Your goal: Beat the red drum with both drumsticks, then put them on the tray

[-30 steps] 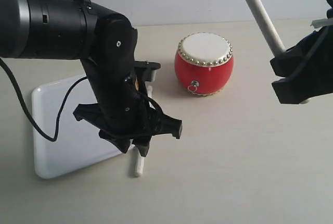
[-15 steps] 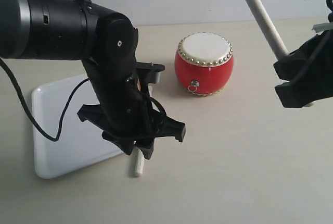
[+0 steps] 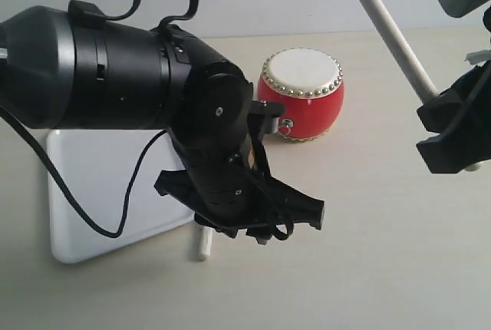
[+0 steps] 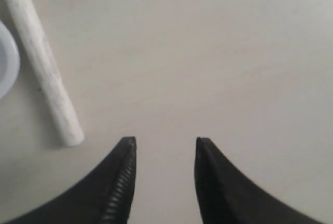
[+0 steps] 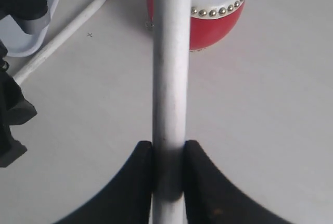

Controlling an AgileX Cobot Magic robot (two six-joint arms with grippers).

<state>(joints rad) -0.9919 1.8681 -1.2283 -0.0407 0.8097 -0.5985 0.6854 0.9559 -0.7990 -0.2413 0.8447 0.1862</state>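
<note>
Drumstick [image 4: 41,62] on the counter [image 3: 368,253] is lying just beside the tray [image 3: 77,161], its long axis apparently running along the tray's edge (the arm is hiding most of it). The left hand [image 4: 165,141], jaws apart and empty, is hovering off to its drum side, not astride it. The right hand [image 5: 169,148] is clamping the other drumstick [image 5: 170,52] aloft near the red drum [image 3: 301,94].

- Bare counter [image 3: 368,261] is lying open between the arms, beside the red drum [image 3: 301,103].
- The left arm [image 3: 115,77] is overhanging the tray [image 3: 84,184] and the lying drumstick [image 3: 203,246].
- The raised drumstick [image 3: 387,27] is slanting up on the right side.
</note>
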